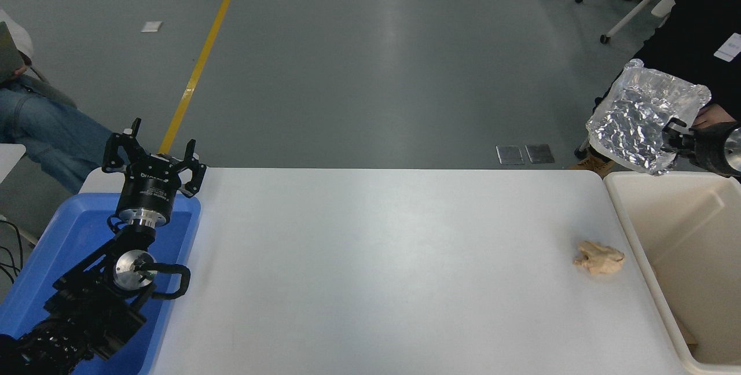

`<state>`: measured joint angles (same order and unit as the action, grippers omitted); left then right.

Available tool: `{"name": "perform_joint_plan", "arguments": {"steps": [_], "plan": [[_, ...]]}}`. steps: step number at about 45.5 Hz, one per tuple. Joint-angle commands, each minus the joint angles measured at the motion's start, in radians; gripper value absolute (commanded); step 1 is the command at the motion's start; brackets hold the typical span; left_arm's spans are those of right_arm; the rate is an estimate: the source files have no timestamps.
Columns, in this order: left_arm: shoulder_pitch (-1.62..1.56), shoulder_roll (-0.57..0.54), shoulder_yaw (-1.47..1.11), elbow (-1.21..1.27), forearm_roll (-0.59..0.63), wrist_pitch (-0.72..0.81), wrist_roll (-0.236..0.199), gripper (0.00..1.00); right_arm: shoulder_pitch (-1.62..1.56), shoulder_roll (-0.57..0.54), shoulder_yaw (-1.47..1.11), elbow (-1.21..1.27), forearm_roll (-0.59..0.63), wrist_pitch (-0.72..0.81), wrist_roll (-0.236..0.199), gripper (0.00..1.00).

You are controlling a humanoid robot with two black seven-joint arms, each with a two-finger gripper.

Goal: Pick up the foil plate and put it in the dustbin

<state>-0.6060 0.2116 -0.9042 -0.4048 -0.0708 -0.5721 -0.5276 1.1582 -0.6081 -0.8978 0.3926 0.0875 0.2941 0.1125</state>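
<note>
Grey shop floor with a yellow line runs behind a white bench (376,271), and the dustbin (628,219) stands against the bench's right end. I take that bin as my landmark.

The foil plate (639,117) hangs in the air just beyond the bin's far rim, tilted so its crinkled hollow faces the camera. My right gripper (674,135) holds it by the rim, at the edge nearest the bin, my fingers clamped on the foil. I judge the plate very light and thin: it will bend or crumple rather than resist, and it may flutter or swing from one pinched edge, so a rim hold suits it, and it should simply drop once let go. To my eye it is not yet over the bin's opening.

A crumpled tan paper wad (599,260) lies on the bench just left of the bin. A person in dark clothes (700,22) sits behind the bin, a hand close behind the foil. Far left of the bin, my left gripper (156,158) is parked over a blue tub (35,288), its fingers spread apart and empty.
</note>
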Motion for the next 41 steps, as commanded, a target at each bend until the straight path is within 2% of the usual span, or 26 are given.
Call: {"name": "perform_joint_plan", "arguments": {"steps": [1, 9, 15, 34, 41], "plan": [[0.0, 0.0, -0.001, 0.0, 0.0, 0.0, 0.0, 0.99, -0.202, -0.001, 0.037, -0.101, 0.117, -0.072, -0.007, 0.0], [0.0, 0.0, -0.001, 0.0, 0.0, 0.0, 0.0, 0.99, -0.284, 0.004, 0.118, -0.121, 0.13, -0.105, -0.053, 0.0], [0.0, 0.0, -0.001, 0.0, 0.0, 0.0, 0.0, 0.99, -0.337, 0.007, 0.168, -0.13, 0.13, -0.121, -0.071, 0.0], [0.0, 0.0, -0.001, 0.0, 0.0, 0.0, 0.0, 0.99, -0.411, 0.01, 0.226, -0.132, 0.13, -0.153, -0.077, 0.0], [0.0, 0.0, -0.001, 0.0, 0.0, 0.0, 0.0, 0.99, -0.422, 0.008, 0.226, -0.142, 0.13, -0.162, -0.106, 0.0]]}}
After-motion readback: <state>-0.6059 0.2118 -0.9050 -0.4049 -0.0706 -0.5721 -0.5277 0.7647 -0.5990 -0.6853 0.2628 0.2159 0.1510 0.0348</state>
